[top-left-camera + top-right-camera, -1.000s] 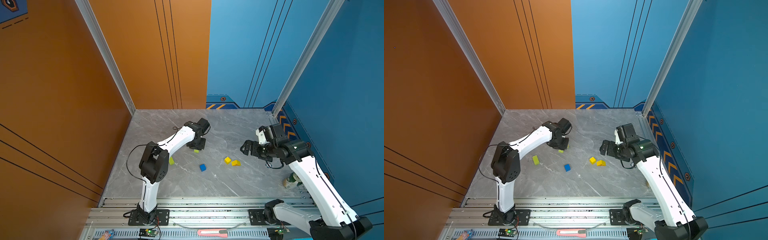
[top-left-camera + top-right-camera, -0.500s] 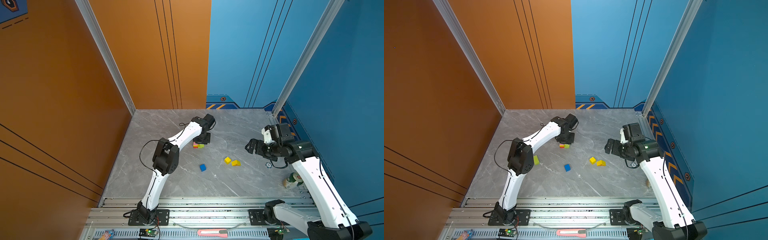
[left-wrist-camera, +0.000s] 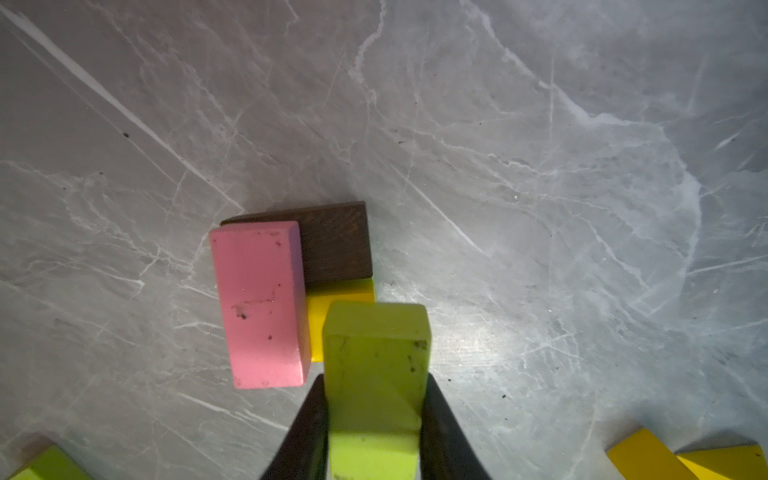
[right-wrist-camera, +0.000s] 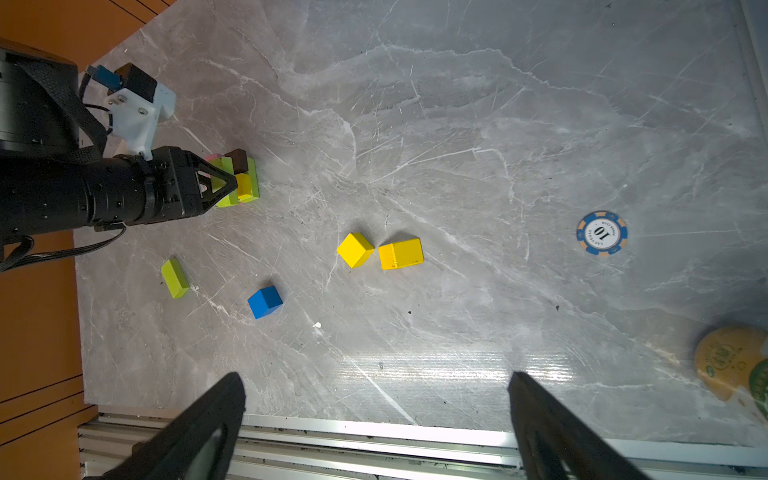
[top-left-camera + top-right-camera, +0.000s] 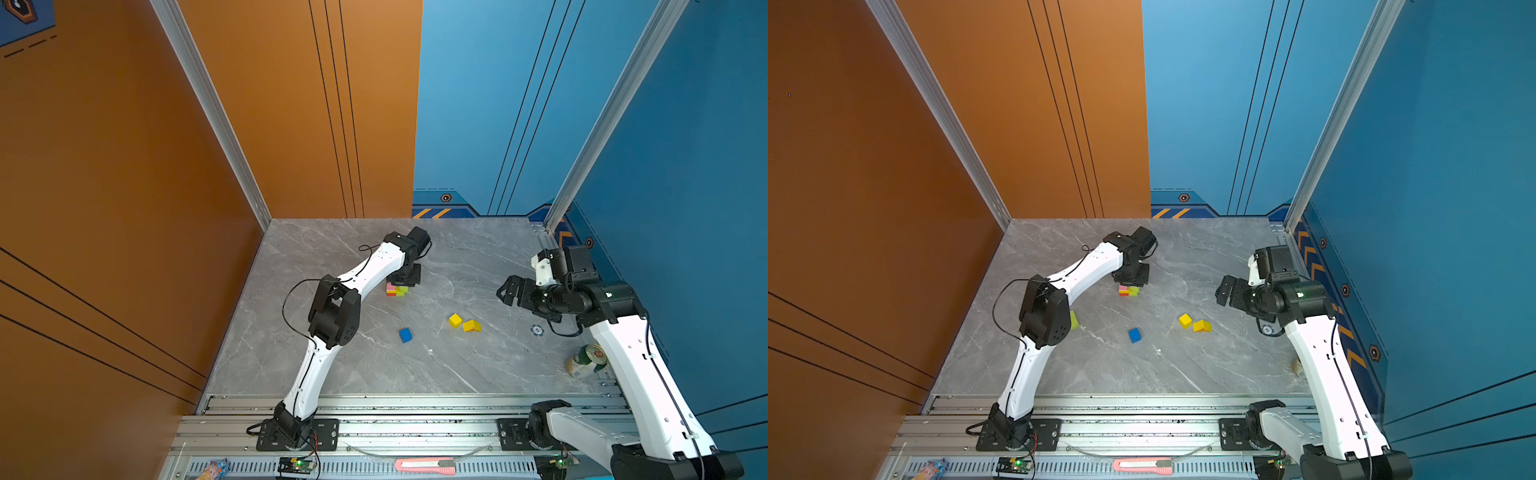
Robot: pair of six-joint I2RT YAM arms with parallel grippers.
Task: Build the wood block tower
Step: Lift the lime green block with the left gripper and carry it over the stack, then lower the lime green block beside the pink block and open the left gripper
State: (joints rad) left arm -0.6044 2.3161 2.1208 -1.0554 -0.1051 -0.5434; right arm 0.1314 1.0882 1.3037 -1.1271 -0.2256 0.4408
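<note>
Both arms have moved a little. The left gripper (image 3: pixel 374 380) has gone a bit farther back and to the right, so the pink and red sides of the tower (image 5: pixel 397 289) now show. The right gripper (image 4: pixel 376 378) has backed off a bit to the right.

The left gripper is squeezed tight on a lime-green block (image 3: pixel 374 332). It holds the block over the tower, just beside the pink block (image 3: pixel 262 303) and above a yellow block (image 3: pixel 338 297). A brown block (image 3: pixel 338 245) lies next to them. I cannot tell if the held block touches the tower.

The tower is low and stands on the grey table (image 5: pixel 478 257), far back, near the middle. Closer lie a blue cube (image 5: pixel 405 335), a yellow cube (image 5: pixel 455 320) and a yellow roof piece (image 5: pixel 472 326). Another lime block (image 4: pixel 175 277) lies on the left.

The right gripper hangs on the right with its fingers wide apart and nothing in them.
</note>
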